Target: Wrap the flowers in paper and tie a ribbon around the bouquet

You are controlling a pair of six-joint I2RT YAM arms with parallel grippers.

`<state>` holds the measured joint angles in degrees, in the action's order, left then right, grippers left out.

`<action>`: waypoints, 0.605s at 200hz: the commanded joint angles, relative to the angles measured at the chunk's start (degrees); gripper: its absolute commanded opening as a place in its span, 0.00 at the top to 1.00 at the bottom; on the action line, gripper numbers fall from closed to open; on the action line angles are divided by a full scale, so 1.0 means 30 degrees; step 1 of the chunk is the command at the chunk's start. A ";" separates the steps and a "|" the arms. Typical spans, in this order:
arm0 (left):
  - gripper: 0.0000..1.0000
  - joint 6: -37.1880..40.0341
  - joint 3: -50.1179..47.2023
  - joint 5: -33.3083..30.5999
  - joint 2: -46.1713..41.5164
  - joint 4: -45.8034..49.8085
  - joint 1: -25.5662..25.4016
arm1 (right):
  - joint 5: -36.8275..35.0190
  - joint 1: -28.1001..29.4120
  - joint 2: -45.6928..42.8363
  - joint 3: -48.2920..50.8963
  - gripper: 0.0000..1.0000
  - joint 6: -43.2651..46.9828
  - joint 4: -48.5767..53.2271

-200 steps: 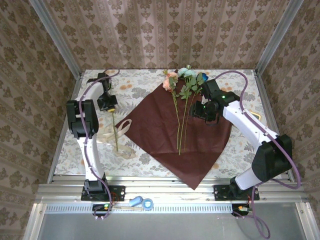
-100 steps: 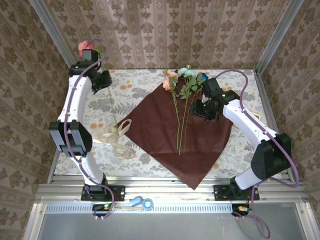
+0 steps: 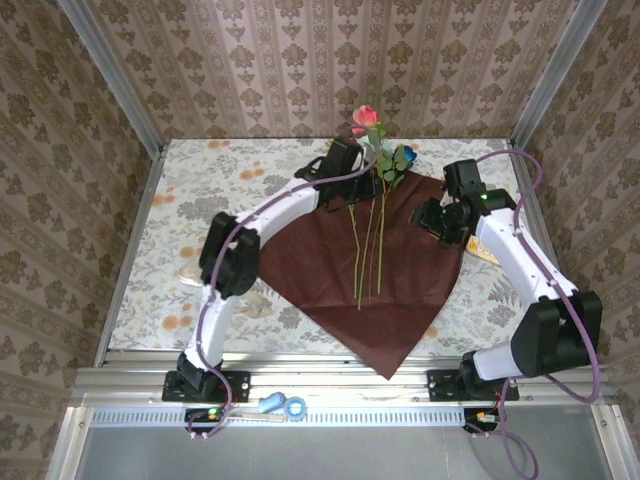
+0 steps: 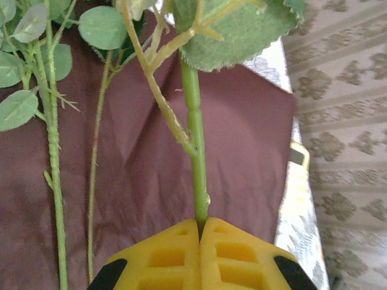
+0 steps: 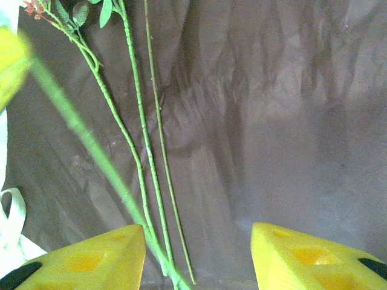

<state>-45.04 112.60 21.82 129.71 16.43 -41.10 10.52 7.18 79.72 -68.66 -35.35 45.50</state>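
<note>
Aloft, flower [image 3: 366, 116] in left pincer [image 4: 200, 222]; right pincer [image 5: 198, 229] agape near paper [image 3: 400, 270] edge

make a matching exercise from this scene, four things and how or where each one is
Things
1. left gripper
2. right gripper
3. paper
4. scissors

States
A. spread flat on the table
B. shut on a flower stem
C. lying on the metal rail at the near edge
D. open, above the paper

Pairs: 1-B, 2-D, 3-A, 4-C

Green-stemmed flowers [image 3: 358, 262] along flat dark brown paper [image 3: 405, 290]
</note>
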 commanded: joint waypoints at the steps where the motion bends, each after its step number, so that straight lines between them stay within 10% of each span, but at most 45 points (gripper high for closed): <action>1: 1.00 -0.0427 0.1706 -0.0289 0.1044 -0.0640 0.0692 | 0.0444 -0.0199 -0.1060 0.0681 0.50 -0.0111 0.0459; 28: 0.99 -0.0336 0.2119 -0.0194 0.1763 -0.0068 0.0851 | 0.0617 -0.0284 -0.1382 0.1232 0.48 -0.0111 0.0395; 42: 0.56 -0.0466 0.2021 -0.0090 0.1687 0.0738 0.1026 | 0.0855 -0.0286 -0.1228 0.1323 0.46 -0.0030 0.0461; 56: 0.44 -0.0388 0.1246 -0.0562 0.0605 0.1456 0.1153 | 0.0985 -0.0291 -0.1066 0.1270 0.45 0.0078 0.0538; 121: 0.68 -0.2117 -1.1049 -0.0865 -0.8233 0.2105 0.2742 | -0.0313 0.2412 0.0501 0.0420 0.47 0.0858 0.0596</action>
<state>-48.03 90.94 17.74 111.72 21.65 -35.33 11.33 9.32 78.08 -65.41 -34.22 45.84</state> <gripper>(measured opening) 0.368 0.535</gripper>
